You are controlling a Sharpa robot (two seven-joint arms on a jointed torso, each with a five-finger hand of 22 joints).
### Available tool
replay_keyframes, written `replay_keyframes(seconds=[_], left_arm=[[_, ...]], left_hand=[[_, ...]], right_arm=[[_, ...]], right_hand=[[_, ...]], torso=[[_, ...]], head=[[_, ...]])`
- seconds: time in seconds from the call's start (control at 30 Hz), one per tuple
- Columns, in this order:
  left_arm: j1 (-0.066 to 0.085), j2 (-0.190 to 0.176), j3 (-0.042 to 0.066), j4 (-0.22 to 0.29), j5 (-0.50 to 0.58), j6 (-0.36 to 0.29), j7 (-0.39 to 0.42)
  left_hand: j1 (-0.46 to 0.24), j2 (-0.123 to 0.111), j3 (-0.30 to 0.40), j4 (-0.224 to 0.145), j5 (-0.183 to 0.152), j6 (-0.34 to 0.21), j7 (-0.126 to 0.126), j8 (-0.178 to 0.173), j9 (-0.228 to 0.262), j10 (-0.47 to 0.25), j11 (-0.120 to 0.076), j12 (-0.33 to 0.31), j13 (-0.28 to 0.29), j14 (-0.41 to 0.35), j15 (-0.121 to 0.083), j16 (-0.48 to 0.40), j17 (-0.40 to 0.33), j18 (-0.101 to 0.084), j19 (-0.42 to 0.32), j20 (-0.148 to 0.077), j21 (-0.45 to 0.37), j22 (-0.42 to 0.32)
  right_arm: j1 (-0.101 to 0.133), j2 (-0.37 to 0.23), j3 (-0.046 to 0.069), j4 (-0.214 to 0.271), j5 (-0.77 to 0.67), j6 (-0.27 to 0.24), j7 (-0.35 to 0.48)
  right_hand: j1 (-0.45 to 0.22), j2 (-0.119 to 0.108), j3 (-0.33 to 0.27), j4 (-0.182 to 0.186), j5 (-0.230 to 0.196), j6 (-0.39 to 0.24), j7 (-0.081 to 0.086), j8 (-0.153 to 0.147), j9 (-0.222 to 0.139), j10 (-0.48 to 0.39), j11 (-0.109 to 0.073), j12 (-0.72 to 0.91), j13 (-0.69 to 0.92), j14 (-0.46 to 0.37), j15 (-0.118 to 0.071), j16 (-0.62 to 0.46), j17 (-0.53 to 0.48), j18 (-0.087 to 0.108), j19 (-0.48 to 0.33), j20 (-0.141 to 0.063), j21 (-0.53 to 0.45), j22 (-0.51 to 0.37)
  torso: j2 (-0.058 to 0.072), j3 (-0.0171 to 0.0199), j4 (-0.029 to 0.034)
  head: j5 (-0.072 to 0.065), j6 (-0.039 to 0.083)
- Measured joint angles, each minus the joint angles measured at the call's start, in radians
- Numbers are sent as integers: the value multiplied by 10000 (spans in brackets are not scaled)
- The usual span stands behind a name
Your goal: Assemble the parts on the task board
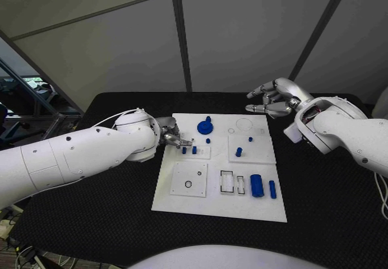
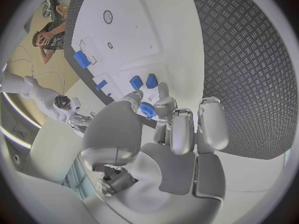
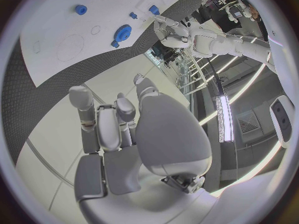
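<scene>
The flat white task board [image 1: 218,208] lies in the middle of the black table. Near its far edge sits a round blue gear part [image 1: 205,127]. Two small blue pegs [image 1: 189,149] stand side by side on a raised white square. Another blue peg [image 1: 239,151] stands on the square beside it. A fat blue cylinder [image 1: 256,185] and a thin blue rod [image 1: 272,189] lie side by side near the front right.

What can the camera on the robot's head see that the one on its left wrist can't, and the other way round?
The head view alone shows the left robot arm's long white forearm. The left wrist view alone shows the left robot hand's fingers close up, a small blue part just beyond them. Both show the task board and its blue parts.
</scene>
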Motion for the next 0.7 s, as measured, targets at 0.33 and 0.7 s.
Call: replay_keyframes(seconds=[0.33, 0.7], left_arm=[[-2, -138, 229, 67, 127, -652, 134], [6, 268, 177, -139, 532, -2122, 2599]], left_hand=[[701, 250, -707, 290, 0, -920, 386, -334, -166, -1701, 327, -2188, -2293, 29, 345, -249, 0, 5, -1339, 203, -2168, -1353], [4325, 72, -220, -523, 46, -2573, 1429, -1611, -1676, -4876, 1440, -4854, -4712, -4067, 1423, -7222, -6469, 706, -4694, 1167, -7938, -5515]], right_arm=[[0, 2, 0, -18, 0, 0, 3], [0, 15, 0, -59, 0, -3, 12]], right_hand=[[0, 0, 29, 30, 0, 0, 0, 0, 0, 0, 0, 0, 1, 0, 0, -49, 0, 0, -35, -35, 0, -11], [0, 0, 29, 29, 0, 0, 0, 0, 0, -74, -1, -39, -116, 0, 0, -115, -116, 1, -69, -69, -100, -127]], torso=[[1, 3, 0], [0, 12, -18]], head=[[-11, 19], [-138, 140]])
